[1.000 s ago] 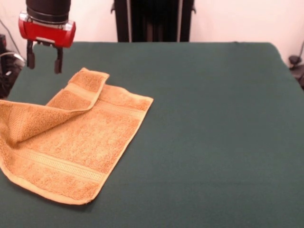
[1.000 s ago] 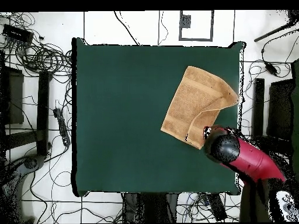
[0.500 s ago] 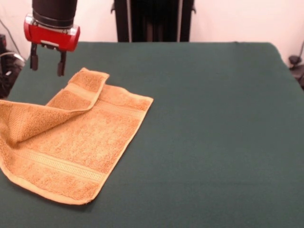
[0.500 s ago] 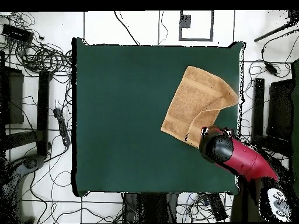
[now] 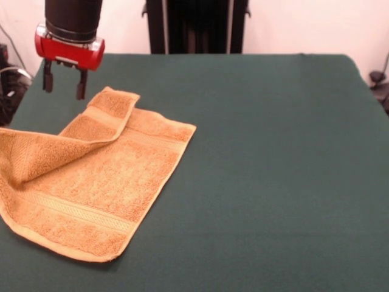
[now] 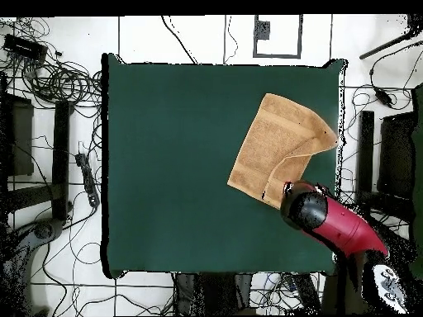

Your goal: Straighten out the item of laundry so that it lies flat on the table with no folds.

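Small golden-orange terry towel point(image 5: 91, 182) lies at the edge of the dark green cloth-covered worktop point(image 5: 273, 170), one corner folded over. Soft, limp, light; best pinched at the folded corner's tip. Red-and-black gripper point(image 5: 63, 91) hovers beyond it, jaws apart, empty.

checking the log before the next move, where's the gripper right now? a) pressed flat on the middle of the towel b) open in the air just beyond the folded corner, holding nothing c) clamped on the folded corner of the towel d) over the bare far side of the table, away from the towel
b: the gripper hangs above the table with its fingers apart and empty, just past the towel's folded-over corner.
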You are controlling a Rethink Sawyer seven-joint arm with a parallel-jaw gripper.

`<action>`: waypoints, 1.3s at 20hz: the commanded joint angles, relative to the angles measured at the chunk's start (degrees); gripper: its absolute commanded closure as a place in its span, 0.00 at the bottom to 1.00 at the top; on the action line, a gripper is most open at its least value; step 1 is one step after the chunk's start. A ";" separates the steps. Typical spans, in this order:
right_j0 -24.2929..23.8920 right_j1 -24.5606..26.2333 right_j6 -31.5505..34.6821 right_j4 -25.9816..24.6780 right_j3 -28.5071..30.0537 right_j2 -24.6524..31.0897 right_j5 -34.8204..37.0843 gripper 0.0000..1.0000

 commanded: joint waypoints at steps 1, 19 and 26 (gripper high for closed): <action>3.15 0.89 16.67 4.46 -0.14 1.62 -1.33 0.00; 2.52 -0.59 15.40 7.71 0.99 4.05 0.41 0.00; 2.17 -1.28 15.52 9.25 1.70 5.83 1.42 0.00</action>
